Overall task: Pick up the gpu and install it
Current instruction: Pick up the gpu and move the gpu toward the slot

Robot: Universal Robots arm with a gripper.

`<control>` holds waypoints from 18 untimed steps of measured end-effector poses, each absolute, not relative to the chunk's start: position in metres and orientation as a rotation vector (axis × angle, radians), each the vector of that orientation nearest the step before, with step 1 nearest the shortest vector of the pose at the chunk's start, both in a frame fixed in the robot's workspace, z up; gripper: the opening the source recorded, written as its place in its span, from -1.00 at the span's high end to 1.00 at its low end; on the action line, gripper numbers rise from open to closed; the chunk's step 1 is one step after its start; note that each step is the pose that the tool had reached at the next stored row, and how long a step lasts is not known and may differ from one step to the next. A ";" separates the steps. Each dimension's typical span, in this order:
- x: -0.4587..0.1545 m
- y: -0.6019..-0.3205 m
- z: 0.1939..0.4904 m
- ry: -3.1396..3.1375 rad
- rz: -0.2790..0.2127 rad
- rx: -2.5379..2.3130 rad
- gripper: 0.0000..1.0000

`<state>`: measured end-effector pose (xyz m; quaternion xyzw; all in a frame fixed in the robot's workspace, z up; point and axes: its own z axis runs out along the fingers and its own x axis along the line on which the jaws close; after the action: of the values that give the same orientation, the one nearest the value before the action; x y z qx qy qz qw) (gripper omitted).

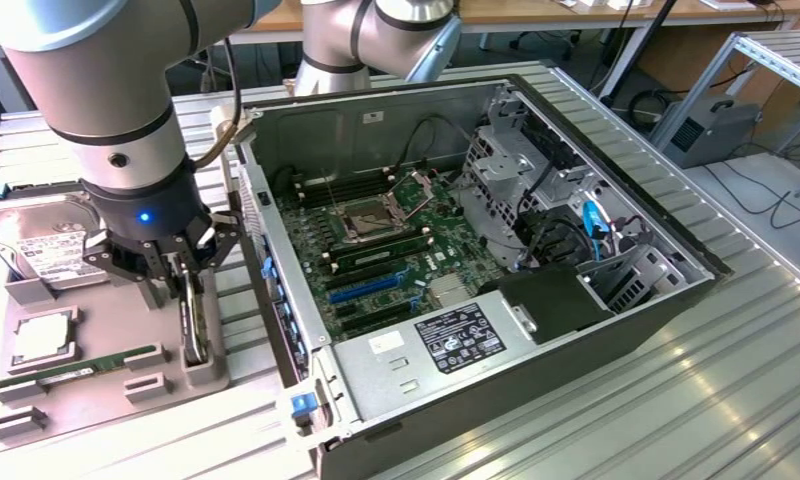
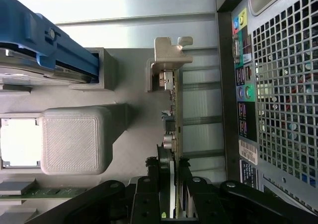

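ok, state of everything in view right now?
hand: shut on gpu
gpu: on edge in tray slot, gripped
case: on its side, panel off
drive: on edge in tray slots
memory stick: on edge in tray slots
cpu: flat in tray pocket

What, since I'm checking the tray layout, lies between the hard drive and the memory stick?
A square silver processor chip in its pocket, seen in the exterior view.
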<state>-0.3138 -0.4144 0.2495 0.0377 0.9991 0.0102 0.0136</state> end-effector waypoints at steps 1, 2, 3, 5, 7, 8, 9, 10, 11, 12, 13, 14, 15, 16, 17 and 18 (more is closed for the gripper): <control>-0.314 -0.414 0.250 3.112 0.031 0.117 0.47; -0.314 -0.414 0.250 3.112 0.032 0.117 0.47; -0.314 -0.414 0.251 3.112 0.032 0.117 0.47; -0.314 -0.414 0.251 3.112 0.032 0.117 0.47; -0.314 -0.414 0.252 3.112 0.032 0.117 0.47; -0.314 -0.414 0.252 3.112 0.032 0.117 0.47; -0.314 -0.414 0.253 3.112 0.032 0.117 0.47; -0.314 -0.414 0.253 3.112 0.032 0.117 0.47; -0.314 -0.414 0.253 3.112 0.032 0.117 0.47; -0.314 -0.414 0.254 3.112 0.032 0.117 0.47; -0.314 -0.414 0.254 3.112 0.032 0.117 0.47; -0.314 -0.414 0.254 3.112 0.032 0.117 0.47; -0.314 -0.414 0.254 3.112 0.032 0.117 0.47; -0.314 -0.414 0.254 3.112 0.032 0.117 0.47; -0.314 -0.414 0.255 3.112 0.032 0.117 0.47; -0.314 -0.414 0.255 3.112 0.032 0.117 0.47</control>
<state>-0.3138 -0.4143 0.2548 0.0377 0.9991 0.0102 0.0136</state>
